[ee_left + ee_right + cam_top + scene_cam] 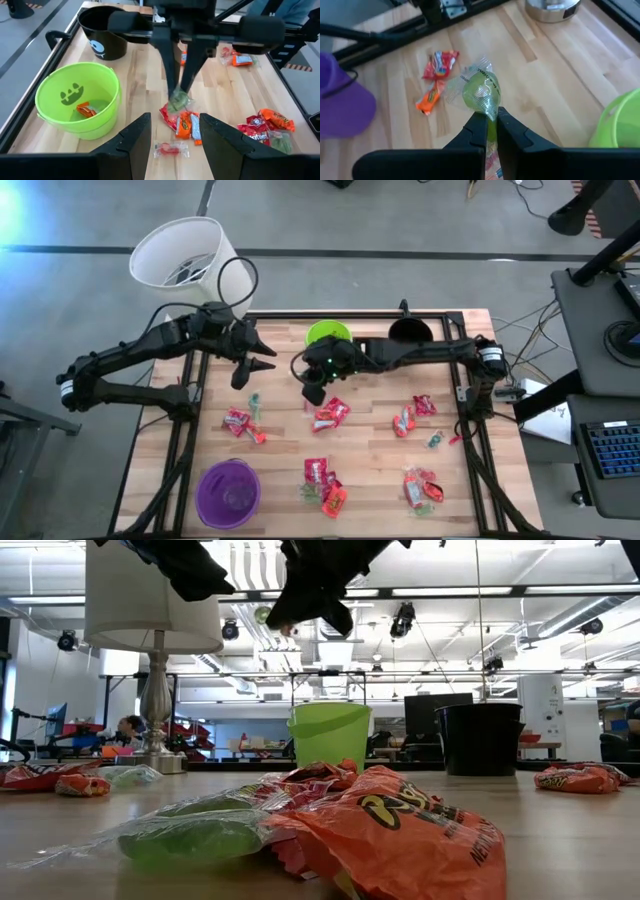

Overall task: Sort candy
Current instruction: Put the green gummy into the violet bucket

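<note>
A: Above the middle of the desk (370, 455), just in front of the green bucket (328, 335), the right gripper (490, 120) hangs with its jaws closed on a green candy (481, 94) in clear crinkly wrap, lifted off the wood.

B: And the left gripper (172, 132)?

A: Near the desk's back-left edge, jaws open and holding nothing. Bare wood lies between it and the right one.

B: How much room around?

A: A black metal frame (470, 430) borders the planks. The remaining candy (330, 415) lies in loose clusters across the front half, mostly red and orange packets, glossy and crumpled.

B: Containers?

A: Three round ones: the green bucket with one orange sweet (84, 109) inside, a black bucket (410, 332) beside it, and a purple bucket (228, 492) at the front left.
</note>
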Controlling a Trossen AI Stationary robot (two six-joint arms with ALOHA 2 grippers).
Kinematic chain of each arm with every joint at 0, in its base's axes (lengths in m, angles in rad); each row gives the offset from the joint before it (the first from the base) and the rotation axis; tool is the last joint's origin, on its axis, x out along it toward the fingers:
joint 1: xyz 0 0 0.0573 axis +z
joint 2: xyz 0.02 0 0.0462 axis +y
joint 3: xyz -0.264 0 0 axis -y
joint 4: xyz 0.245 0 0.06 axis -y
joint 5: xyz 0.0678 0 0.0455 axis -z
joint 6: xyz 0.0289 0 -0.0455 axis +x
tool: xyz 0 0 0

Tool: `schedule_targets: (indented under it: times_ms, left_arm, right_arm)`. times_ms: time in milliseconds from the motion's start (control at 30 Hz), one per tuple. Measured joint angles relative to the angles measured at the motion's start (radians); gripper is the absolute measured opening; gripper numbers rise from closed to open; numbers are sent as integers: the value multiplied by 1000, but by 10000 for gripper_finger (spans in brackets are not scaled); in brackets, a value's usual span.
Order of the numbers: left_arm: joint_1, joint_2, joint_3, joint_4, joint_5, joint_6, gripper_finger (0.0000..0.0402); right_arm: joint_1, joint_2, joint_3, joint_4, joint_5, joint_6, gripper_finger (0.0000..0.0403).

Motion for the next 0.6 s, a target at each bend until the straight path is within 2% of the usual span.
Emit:
schedule_targets:
  times_ms: [367,600]
  left_arm:
    - [-38,73,0,74,0,3,150]
    - [-39,89,0,113,7,32,150]
  right_arm:
    - [-17,0,90,0,-7,4,13]
    - [-28,0,105,-4,-54,5,13]
